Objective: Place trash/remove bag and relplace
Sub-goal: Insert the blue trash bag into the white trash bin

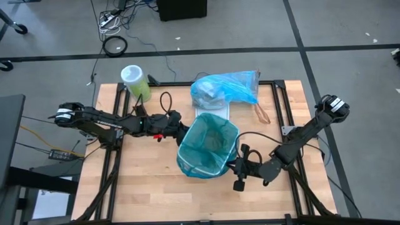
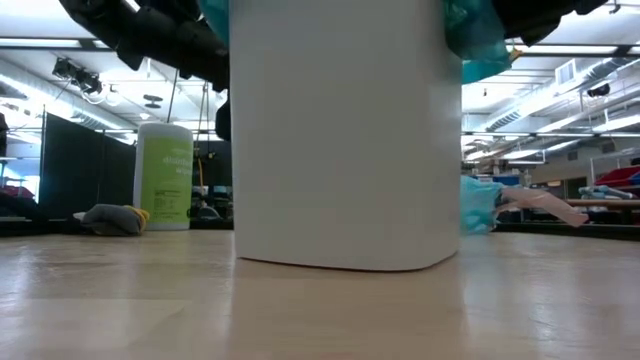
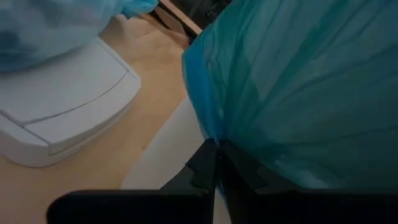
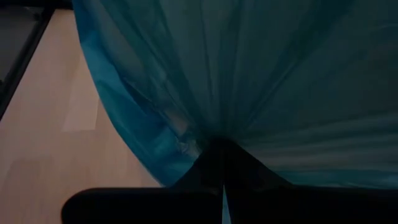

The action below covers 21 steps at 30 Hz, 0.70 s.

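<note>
Slippage is the danger: the left pincer (image 1: pixel 175 127) and right pincer (image 1: pixel 235 164), each clamped on opposite rim edges of the teal bag (image 1: pixel 208 145) draped over the white bin (image 2: pixel 345 140) mid-bench, may tear the film, while the full light-blue bag (image 1: pixel 225 87) lies behind.

The bin (image 1: pixel 207 150) stands in the middle of the table (image 1: pixel 150 187), between the two grippers. The left gripper (image 1: pixel 177 129) sits at its left rim and the right gripper (image 1: pixel 239 164) at its right rim, each pinching the liner bag (image 1: pixel 209 140) draped in and over the bin. Beyond the bin from both jaws lies the filled bag (image 1: pixel 225 89), resting on the flat lid (image 3: pixel 68 102). The canister (image 1: pixel 135 82) stands behind the left gripper, near the table's far edge.
</note>
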Available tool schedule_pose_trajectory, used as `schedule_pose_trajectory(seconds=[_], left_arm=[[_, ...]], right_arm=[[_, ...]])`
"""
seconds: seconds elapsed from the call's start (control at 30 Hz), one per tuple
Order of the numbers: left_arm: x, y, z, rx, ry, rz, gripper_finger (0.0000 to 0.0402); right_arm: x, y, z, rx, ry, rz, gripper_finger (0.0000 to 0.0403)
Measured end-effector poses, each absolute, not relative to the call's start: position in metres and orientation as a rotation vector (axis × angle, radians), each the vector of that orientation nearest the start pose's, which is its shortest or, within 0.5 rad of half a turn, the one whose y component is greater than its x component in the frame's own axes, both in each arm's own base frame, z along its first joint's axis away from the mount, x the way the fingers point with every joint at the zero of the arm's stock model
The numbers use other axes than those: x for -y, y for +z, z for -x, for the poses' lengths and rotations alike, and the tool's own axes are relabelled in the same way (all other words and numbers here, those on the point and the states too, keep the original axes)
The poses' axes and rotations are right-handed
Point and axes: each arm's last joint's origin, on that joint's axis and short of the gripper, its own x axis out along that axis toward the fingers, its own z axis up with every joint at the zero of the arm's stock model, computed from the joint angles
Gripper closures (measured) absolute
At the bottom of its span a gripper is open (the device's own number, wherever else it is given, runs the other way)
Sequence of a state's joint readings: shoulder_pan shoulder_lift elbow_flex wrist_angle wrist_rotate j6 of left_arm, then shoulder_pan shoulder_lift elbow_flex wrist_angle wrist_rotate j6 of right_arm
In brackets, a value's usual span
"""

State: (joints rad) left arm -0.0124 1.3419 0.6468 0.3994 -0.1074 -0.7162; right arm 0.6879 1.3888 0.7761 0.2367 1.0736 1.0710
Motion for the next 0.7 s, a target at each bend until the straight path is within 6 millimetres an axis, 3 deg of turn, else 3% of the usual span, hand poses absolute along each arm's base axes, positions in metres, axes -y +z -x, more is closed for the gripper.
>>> schedule_pose_trajectory(seconds=[0.27, 0.57, 0.7], left_arm=[[0.003, 0.204, -0.287, -0.313, 0.21, 0.682, 0.0371], [0.003, 0.208, -0.289, -0.274, 0.182, 0.687, 0.0371], [0.004, 0.211, -0.289, -0.262, 0.131, 0.695, 0.0371]], right_arm=[[-0.158, 0.24, -0.236, -0.026, -0.466, -0.743, 0.0403], [-0.161, 0.242, -0.235, -0.019, -0.447, -0.737, 0.0403], [-0.164, 0.253, -0.228, -0.01, -0.41, -0.698, 0.0403]])
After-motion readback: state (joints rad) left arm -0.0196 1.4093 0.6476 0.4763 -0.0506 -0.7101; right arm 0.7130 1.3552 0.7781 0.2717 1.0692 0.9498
